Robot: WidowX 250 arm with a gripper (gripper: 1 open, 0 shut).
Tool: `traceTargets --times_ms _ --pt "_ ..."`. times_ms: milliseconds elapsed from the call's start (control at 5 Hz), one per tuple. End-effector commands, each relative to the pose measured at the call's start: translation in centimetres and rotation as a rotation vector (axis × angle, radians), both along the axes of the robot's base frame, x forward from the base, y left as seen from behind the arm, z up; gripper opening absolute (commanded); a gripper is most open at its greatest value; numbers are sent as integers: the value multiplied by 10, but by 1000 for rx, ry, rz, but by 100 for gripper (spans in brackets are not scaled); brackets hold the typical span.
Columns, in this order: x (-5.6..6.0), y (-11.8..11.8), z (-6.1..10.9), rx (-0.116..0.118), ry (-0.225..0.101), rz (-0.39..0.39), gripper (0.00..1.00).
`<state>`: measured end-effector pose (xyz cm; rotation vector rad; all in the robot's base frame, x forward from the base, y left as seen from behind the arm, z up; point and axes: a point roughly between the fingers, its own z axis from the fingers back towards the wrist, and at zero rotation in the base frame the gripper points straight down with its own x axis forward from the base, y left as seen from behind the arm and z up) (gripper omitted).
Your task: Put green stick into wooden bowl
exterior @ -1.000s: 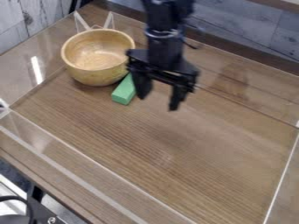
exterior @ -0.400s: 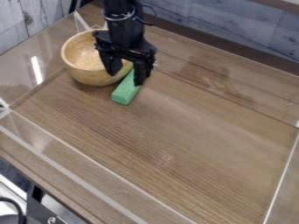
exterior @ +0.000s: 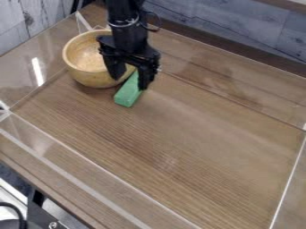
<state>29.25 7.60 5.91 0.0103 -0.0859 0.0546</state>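
The green stick point(exterior: 128, 91) lies flat on the wooden table, just right of the wooden bowl point(exterior: 88, 57), its upper end partly hidden behind my fingers. My black gripper point(exterior: 129, 78) hangs directly over the stick's upper end, pointing down, with its jaws open and straddling the stick. Nothing is gripped between the fingers. The bowl stands at the back left with its hollow empty; the gripper's left finger is close to its right rim.
Clear acrylic walls point(exterior: 48, 152) ring the wooden table top point(exterior: 191, 134). A grey plank wall point(exterior: 239, 22) runs along the back. The table's front edge and a dark frame point(exterior: 24, 210) show at the lower left.
The gripper moved left from the table's middle to above the green stick near the bowl, then dropped slightly. The jaws stayed open; stick and bowl did not move.
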Motion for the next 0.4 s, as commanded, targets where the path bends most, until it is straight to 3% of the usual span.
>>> traceTargets --times_ms 0,200 --pt "17 2 9 25 -60 11 100" --pt "23 3 2 32 -59 17 100"
